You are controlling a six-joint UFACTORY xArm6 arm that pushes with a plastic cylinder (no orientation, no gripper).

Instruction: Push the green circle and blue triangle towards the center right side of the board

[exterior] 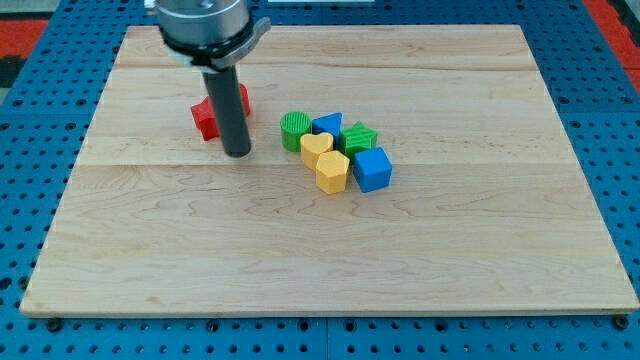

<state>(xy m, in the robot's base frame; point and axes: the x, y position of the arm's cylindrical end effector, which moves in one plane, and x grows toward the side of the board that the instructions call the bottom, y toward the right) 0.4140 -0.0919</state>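
Rod tool's tip [237, 153] rests on the table [450, 270], gripping nothing, just right of red block [207, 117], left of green circle [295, 130] and blue triangle [327, 124].

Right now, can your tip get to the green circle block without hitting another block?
Probably yes: my tip stands to the view's left of the green circle block, with bare wooden board between them.

The tip [237, 153] rests on the board [480, 250], just below a red block [207, 117] and to the view's left of the green circle [295, 130], which touches the blue triangle [327, 124].
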